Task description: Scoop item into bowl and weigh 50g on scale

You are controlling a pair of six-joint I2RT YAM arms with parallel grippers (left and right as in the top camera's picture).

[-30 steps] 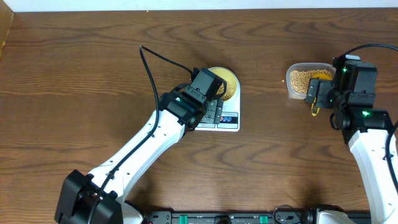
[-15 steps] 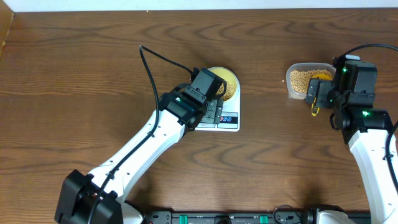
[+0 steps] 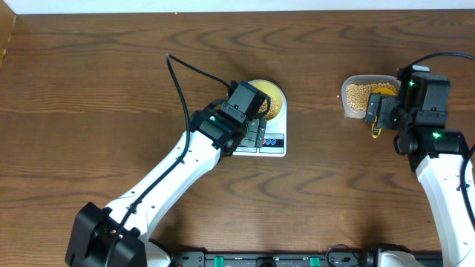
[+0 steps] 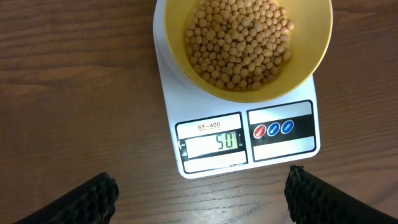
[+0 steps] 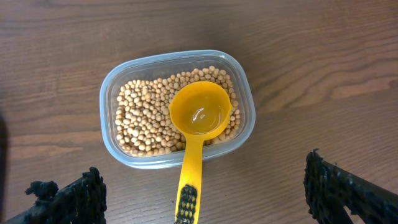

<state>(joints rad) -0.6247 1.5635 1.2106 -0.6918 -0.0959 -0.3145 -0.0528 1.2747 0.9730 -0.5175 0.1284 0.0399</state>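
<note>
A pale-yellow bowl (image 4: 249,82) (image 3: 272,92) filled with tan beans (image 4: 242,37) rests on the white scale (image 4: 245,140) (image 3: 267,141), whose display reads 50. Above the scale's near edge my left gripper (image 4: 202,193) (image 3: 256,119) hangs open, with only wood between its fingers. A clear tub (image 5: 177,109) (image 3: 360,95) holds more beans (image 5: 140,118). A yellow scoop (image 5: 199,118) lies empty in the tub, its handle over the rim. My right gripper (image 5: 205,196) (image 3: 382,111) is open above that handle, apart from it.
The brown wooden table (image 3: 96,89) stretches wide to the left and in front of both arms. A black cable (image 3: 178,81) runs over the table behind the left arm.
</note>
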